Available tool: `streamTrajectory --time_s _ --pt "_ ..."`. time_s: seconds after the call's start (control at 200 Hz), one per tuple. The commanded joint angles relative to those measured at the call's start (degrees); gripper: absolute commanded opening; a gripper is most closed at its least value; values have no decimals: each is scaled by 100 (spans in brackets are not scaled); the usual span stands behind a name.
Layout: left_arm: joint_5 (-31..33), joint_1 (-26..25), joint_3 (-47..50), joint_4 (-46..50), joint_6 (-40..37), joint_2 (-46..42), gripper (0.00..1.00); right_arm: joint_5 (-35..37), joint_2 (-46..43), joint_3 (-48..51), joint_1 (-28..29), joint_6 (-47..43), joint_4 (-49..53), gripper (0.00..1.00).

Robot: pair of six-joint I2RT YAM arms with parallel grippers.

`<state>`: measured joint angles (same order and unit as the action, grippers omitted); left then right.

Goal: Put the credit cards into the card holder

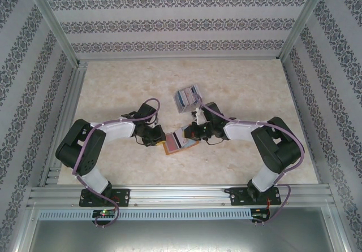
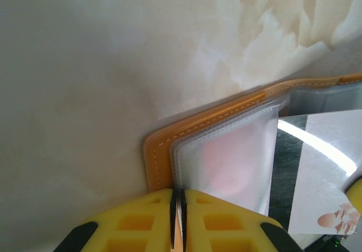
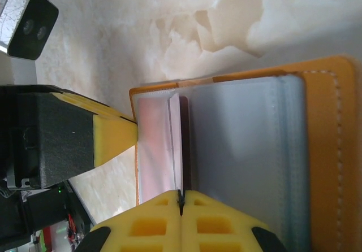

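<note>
Bright diffuse light; faint shadows; wrist close-ups soft.

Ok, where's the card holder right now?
In the top view, the card holder lies open between the left gripper and right gripper, with the card stack just beyond it.

Marbled beige table (image 1: 113, 85), patterned walls (image 1: 169, 23)

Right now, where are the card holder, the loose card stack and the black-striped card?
card holder (image 2: 158, 161), left wrist view, orange stitched corner.
card stack (image 1: 188, 98), top external view, top card.
striped card (image 2: 325, 190), left wrist view, white face.
</note>
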<state>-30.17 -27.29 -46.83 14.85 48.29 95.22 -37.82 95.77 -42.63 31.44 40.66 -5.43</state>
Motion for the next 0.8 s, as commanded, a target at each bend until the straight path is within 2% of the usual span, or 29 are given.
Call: streamTrajectory --time_s 0.0,0.295,0.56,0.794 --pt "3 -119 88 -114 73 111 13 219 130 -88 175 150 121 7" --pt "-93 -241 191 -211 47 159 10 807 233 -38 394 207 80 6" --pt "-158 -303 138 -242 -27 291 8 1692 -260 75 440 -135 455 6" --pt "-149 -302 124 -219 -111 348 6 1705 -464 191 444 -357 284 6"
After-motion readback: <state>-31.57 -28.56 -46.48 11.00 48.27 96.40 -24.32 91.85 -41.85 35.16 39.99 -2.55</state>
